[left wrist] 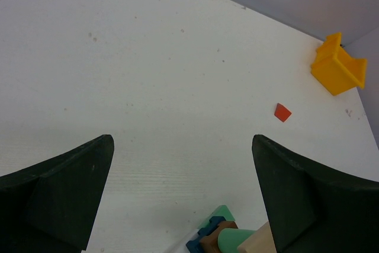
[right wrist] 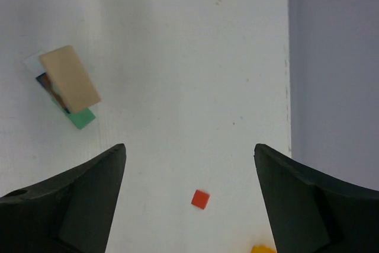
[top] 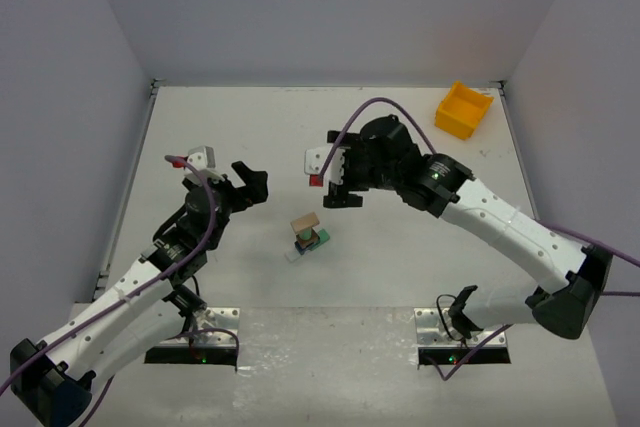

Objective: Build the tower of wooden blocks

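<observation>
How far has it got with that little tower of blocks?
Partly done: the wood block tower stands on the table, several blocks stacked with a tan block on top. Nothing is in hand: the left gripper and right gripper are both open and empty. Left to do: one red block lies alone, not yet added.

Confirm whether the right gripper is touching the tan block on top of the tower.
Apart. The right wrist view shows bare table between the open right gripper and the tan block.
</observation>
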